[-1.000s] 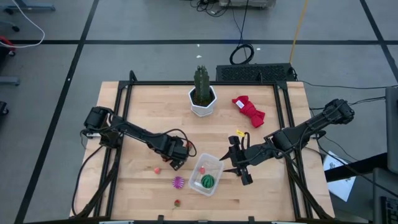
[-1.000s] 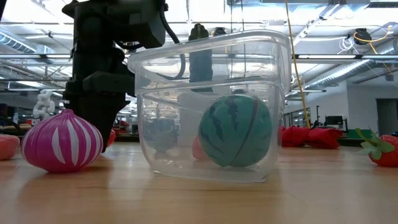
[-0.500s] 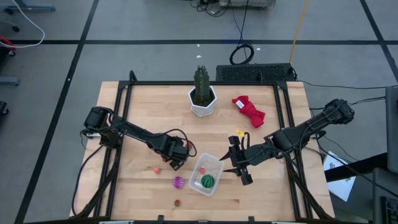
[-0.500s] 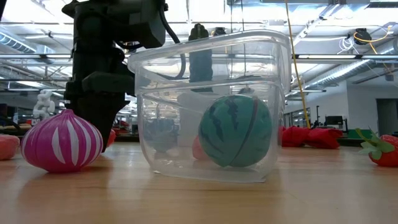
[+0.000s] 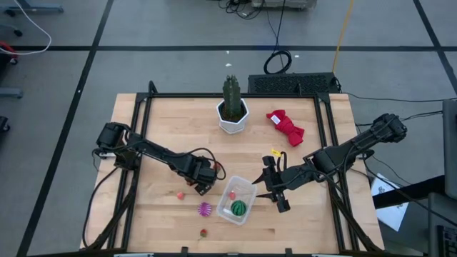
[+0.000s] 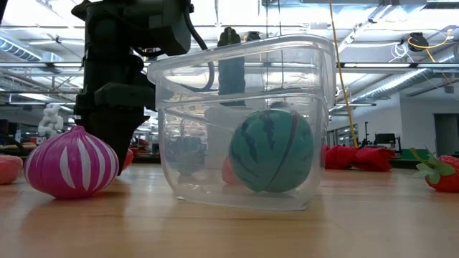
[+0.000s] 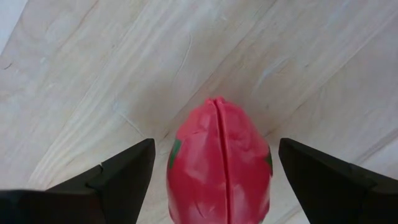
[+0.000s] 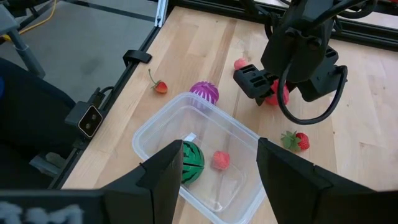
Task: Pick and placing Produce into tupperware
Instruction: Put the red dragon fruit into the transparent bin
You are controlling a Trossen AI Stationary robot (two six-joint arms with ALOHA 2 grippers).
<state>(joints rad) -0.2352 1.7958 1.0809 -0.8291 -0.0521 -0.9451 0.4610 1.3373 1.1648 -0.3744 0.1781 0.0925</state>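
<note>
The clear tupperware (image 5: 237,200) sits on the table and holds a green striped ball (image 5: 238,208) and a tiny red bit (image 8: 219,160). My left gripper (image 5: 202,188) is open and low over the table, just left of the tupperware. Its fingers stand on either side of the larger red piece (image 7: 219,168), with a gap on each side. The purple piece (image 5: 205,209) lies by the tupperware's near left corner. My right gripper (image 5: 269,191) is open and empty, just right of the tupperware.
A pink bit (image 5: 181,194) and a small red bit (image 5: 203,232) lie left of and in front of the tupperware. A strawberry (image 8: 295,140) lies behind it. The cactus in a white pot (image 5: 232,108) and a red cloth bundle (image 5: 285,127) stand at the far side.
</note>
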